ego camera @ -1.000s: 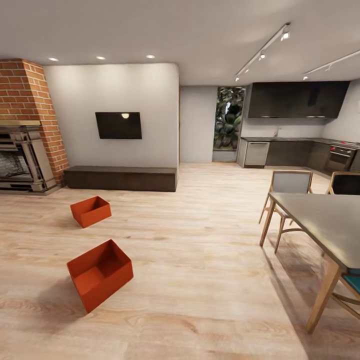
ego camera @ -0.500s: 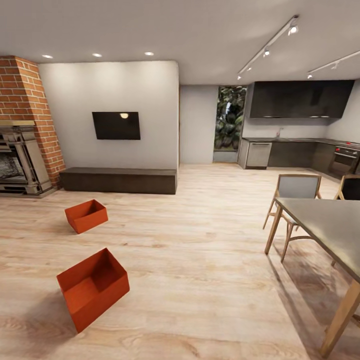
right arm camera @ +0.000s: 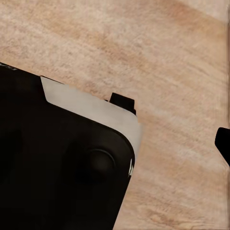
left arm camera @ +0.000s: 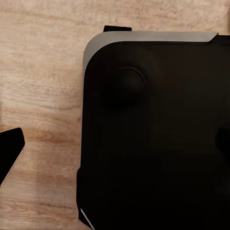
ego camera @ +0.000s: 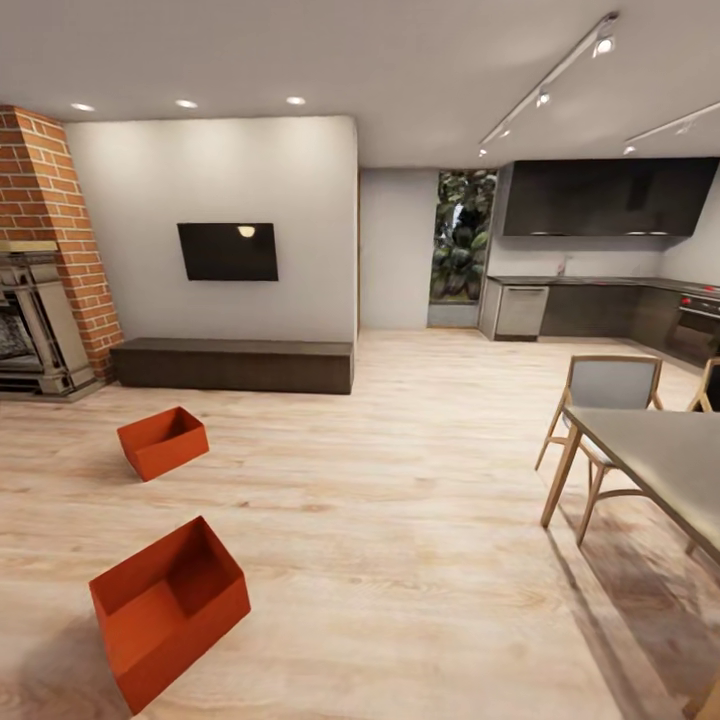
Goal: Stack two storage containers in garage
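Living room, wood floor: 2 bins waiting, robot closing in.

Out in front of the low cabinet (ego camera: 232,364) under the TV (ego camera: 228,251), 1 orange bin (ego camera: 162,441) sits on open floor; the other bin (ego camera: 168,610) lies nearer the robot, well apart. Both have slid lower and left in the head view, so the camera has advanced straight ahead. Pickup not begun. Either gripper's jaw state: cannot tell.

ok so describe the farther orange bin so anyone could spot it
Find the brick fireplace and the long dark low cabinet under the wall TV. On the wood floor before the cabinet sits the farther bin; its twin lies nearer the camera.
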